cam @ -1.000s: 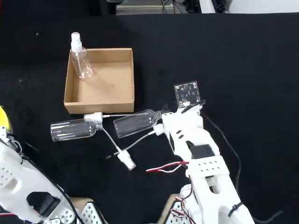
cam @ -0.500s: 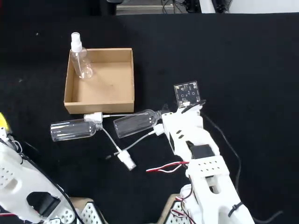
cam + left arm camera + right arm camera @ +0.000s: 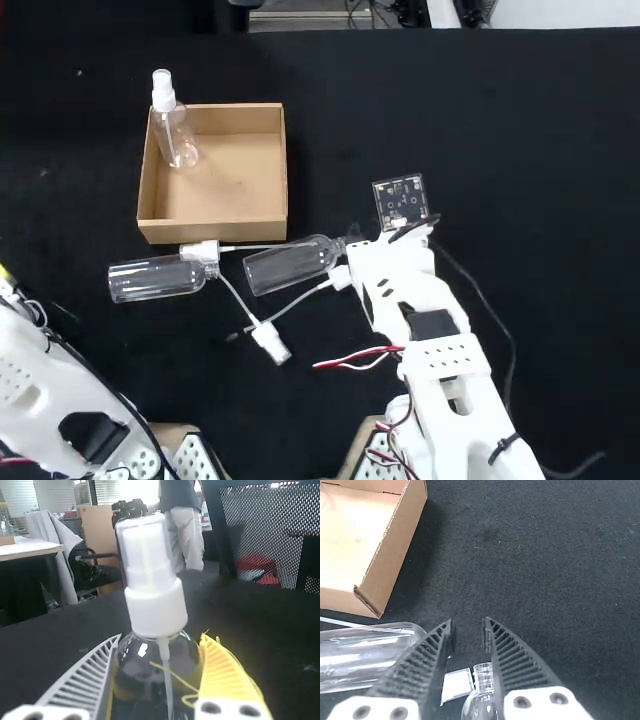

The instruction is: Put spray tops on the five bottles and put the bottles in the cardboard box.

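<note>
Okay, your left gripper [image 3: 160, 647] pinches the light, slick capped bottle [image 3: 146, 662] at its shoulder; right gripper's [image 3: 467, 625] state I cannot tell; grip bodies, not necks.

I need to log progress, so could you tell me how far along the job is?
Done: one capped bottle is in the cardboard box. In hand: the left gripper holds a second capped bottle; the right gripper is at an uncapped bottle. Left: that one, another bottle, and three loose spray tops.
</note>
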Controlling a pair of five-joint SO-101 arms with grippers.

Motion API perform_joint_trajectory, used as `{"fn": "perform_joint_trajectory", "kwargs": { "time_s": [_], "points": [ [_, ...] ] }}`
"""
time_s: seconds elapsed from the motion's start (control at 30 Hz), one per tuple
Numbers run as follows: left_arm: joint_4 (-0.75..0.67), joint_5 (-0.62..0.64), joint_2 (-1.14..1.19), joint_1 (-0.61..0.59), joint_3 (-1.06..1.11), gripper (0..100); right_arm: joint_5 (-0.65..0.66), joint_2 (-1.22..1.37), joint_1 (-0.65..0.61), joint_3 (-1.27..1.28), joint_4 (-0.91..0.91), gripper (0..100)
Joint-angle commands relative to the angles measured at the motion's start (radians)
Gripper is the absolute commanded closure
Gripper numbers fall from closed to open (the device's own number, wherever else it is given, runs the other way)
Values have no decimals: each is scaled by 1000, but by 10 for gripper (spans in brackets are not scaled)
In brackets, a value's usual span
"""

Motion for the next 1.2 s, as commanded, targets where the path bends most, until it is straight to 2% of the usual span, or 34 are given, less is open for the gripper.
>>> {"fn": "perform_joint_trajectory", "kwargs": {
  "time_s": [0.0,0.17,0.23,0.57,0.73,0.8,0.9,1.17],
  "points": [
    [-2,-11,-183,53,67,972,8,-45,-3,-7,-29,917],
    [8,-12,-460,171,182,972,8,-45,-2,-8,-29,917],
    [68,-12,-572,232,205,972,8,-45,-2,-8,-29,917],
    [675,-11,-1117,535,200,972,6,-45,48,-15,-32,917],
    [1039,-5,-1286,707,108,971,2,-42,63,-22,-32,917],
    [1126,-5,-1306,771,65,971,2,-41,61,-22,-32,917],
    [1112,-5,-1295,842,30,971,2,-41,61,-22,-32,917],
    [965,-5,-1195,1006,27,971,8,-45,86,-24,-32,917]
  ]
}}
